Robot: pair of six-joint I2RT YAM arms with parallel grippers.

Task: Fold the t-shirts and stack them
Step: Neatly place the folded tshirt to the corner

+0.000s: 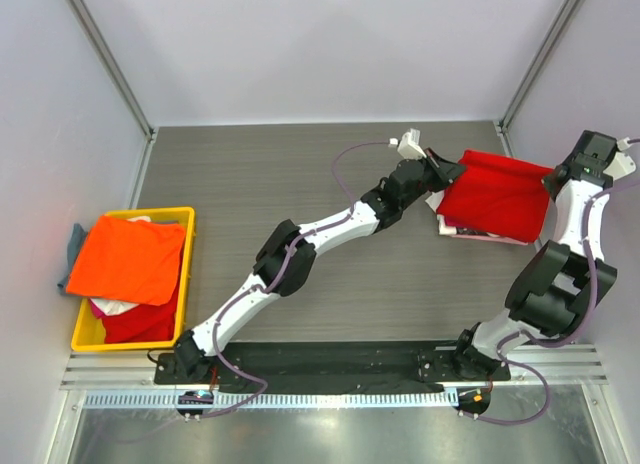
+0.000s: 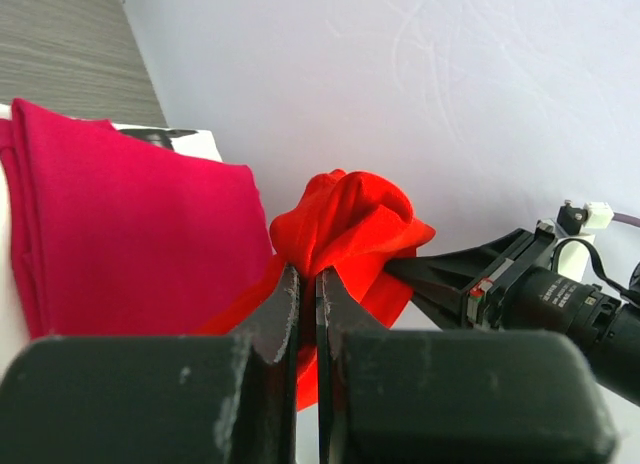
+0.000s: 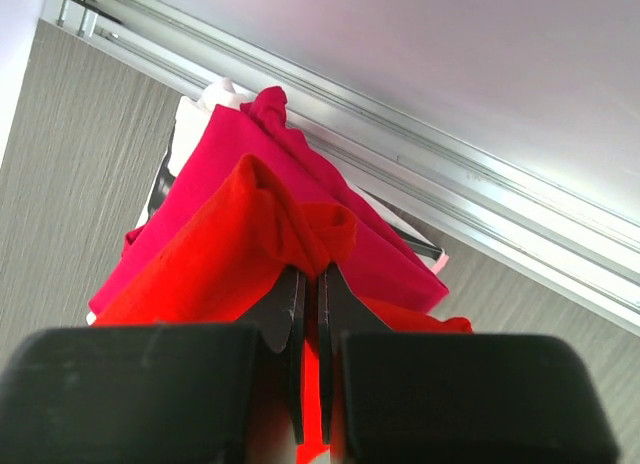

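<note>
Roughly left-to-right — red t-shirt (image 1: pixel 495 196) lengthwise

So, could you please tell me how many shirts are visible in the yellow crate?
3. An orange shirt lies on top, a white shirt peeks out beneath it, and a red shirt sits lowest. More may be hidden underneath.

Grey wood-grain table (image 1: pixel 330 164), yellow crate (image 1: pixel 188 284) at its left edge, shirt stack (image 1: pixel 470 229) far right, arm bases (image 1: pixel 190 362) along the near edge.
</note>
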